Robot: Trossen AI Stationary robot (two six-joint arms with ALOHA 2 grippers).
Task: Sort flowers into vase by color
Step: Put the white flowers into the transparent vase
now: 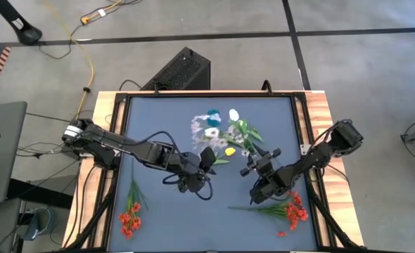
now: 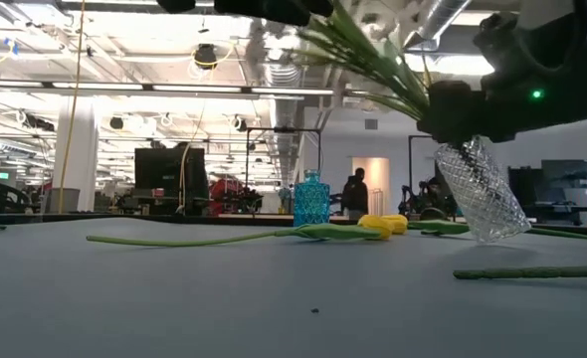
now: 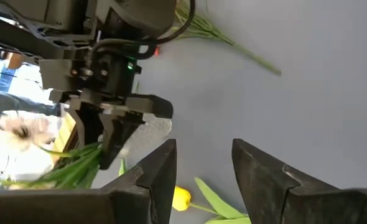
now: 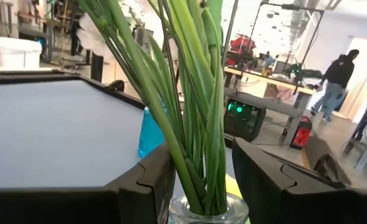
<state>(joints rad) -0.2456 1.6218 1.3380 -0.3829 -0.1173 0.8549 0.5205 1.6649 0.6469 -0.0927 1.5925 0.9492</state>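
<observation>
The right gripper (image 1: 253, 171) holds a clear glass vase (image 2: 481, 189) by its neck, the fingers (image 4: 140, 186) pinching it from both sides, and the vase hangs tilted just above the table (image 1: 158, 119) with a bunch of green stems (image 4: 183, 93) in it. The left gripper (image 3: 202, 180) hovers near the middle of the table with its fingers spread and nothing between them. A yellow tulip (image 2: 378, 227) lies on the table near a small blue vase (image 2: 311, 199), and red flowers (image 1: 129, 219) lie at both front corners.
</observation>
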